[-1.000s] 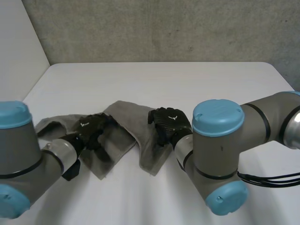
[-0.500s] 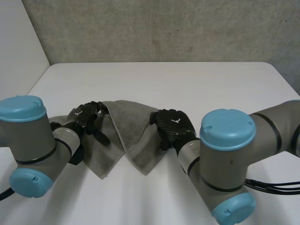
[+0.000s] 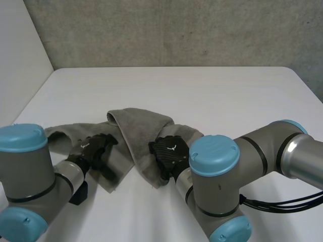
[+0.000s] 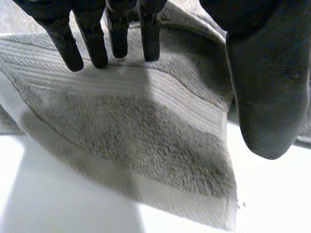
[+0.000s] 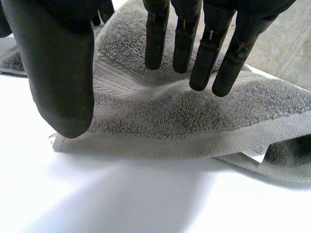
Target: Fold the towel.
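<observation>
A grey towel [image 3: 137,127] lies crumpled and partly folded over itself on the white table [image 3: 212,96], left of centre. My left hand [image 3: 96,147] is over the towel's near left part. In its wrist view the fingers [image 4: 92,43] are straight and the thumb stands apart, above a towel corner [image 4: 221,213] that lies flat. My right hand [image 3: 169,153] is over the towel's near right end. Its fingers [image 5: 206,63] are straight and just above the terry cloth [image 5: 194,114], with the thumb [image 5: 58,73] clear of the towel's edge. Neither hand grips any cloth.
A concrete wall [image 3: 176,30] runs behind the table. My right arm's elbow [image 3: 214,151] sits low, close to the towel's right end. A small white label [image 5: 253,154] pokes out under the towel's hem.
Both hands have moved nearer and lower over the towel's front edge. The right arm swung left. The towel's middle fold now lies flatter.
</observation>
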{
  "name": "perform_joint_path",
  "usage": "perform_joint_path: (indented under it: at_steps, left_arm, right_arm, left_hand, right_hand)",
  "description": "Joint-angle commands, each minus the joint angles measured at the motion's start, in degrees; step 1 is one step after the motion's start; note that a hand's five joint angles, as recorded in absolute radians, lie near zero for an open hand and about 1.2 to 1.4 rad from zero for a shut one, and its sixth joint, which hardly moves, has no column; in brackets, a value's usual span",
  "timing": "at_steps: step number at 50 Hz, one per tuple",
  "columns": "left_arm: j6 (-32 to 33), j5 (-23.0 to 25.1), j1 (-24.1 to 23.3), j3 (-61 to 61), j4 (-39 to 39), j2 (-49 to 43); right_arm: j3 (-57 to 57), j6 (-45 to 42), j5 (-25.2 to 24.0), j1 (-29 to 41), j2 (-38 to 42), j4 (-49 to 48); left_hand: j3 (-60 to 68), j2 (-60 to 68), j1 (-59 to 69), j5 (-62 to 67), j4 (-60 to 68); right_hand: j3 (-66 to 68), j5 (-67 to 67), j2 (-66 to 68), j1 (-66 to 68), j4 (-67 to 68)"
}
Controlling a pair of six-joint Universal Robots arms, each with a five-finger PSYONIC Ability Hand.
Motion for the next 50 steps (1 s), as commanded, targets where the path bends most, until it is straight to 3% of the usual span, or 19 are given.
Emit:
perform_joint_path:
  at_steps: [1, 7, 16, 24, 26, 40, 50]
  left_arm:
    - [3.21, -0.31, -0.75, -0.62, 0.07, -0.99]
    - [8.76, -0.75, -0.75, -0.27, 0.68, -2.75]
    - [9.82, -0.66, -0.75, 0.43, 0.77, -3.98]
    - [10.17, -0.66, -0.75, 0.35, 0.95, -4.34]
    - [10.17, -0.58, -0.66, 0.52, 1.03, -4.34]
    - [10.08, 0.12, 0.13, 0.43, 1.47, -3.46]
    - [10.0, 3.02, 2.06, -0.18, 1.91, -1.62]
  right_arm:
    - [1.08, -0.18, -0.55, -0.48, 0.39, -0.01]
    - [1.61, -0.19, -0.64, -0.48, 1.0, -0.1]
    - [1.96, -0.1, -0.91, -0.65, 1.09, -0.63]
    - [1.88, -0.01, -0.91, -0.74, 0.74, -0.63]
    - [1.88, -0.1, -0.91, -0.83, 0.65, -0.63]
    - [1.7, -0.1, -1.0, -0.74, 0.92, -0.81]
    - [2.05, -0.18, -3.98, -0.74, 1.0, -0.81]
  left_hand:
    - [-1.19, -1.07, -1.78, 0.09, -1.49]
    - [-1.02, -0.91, -1.61, 0.26, -1.32]
    - [1.33, 1.45, 0.75, 2.61, 1.04]
    - [16.98, 17.09, 16.39, 18.26, 16.68]
    - [31.04, 31.16, 30.46, 32.32, 30.74]
    - [51.1, 51.21, 50.51, 52.38, 50.8]
    - [55.33, 55.45, 54.75, 56.61, 55.03]
  right_hand:
    - [0.24, 0.83, -1.22, 0.57, -0.03]
    - [0.24, 0.83, -1.22, 0.57, -0.03]
    - [1.59, 2.18, 0.12, 1.91, 1.31]
    - [1.59, 2.18, 0.12, 1.92, 1.31]
    - [1.59, 2.18, 0.12, 1.92, 1.31]
    - [1.76, 2.35, 0.29, 2.08, 1.48]
    - [3.43, 4.03, 1.97, 3.76, 3.16]
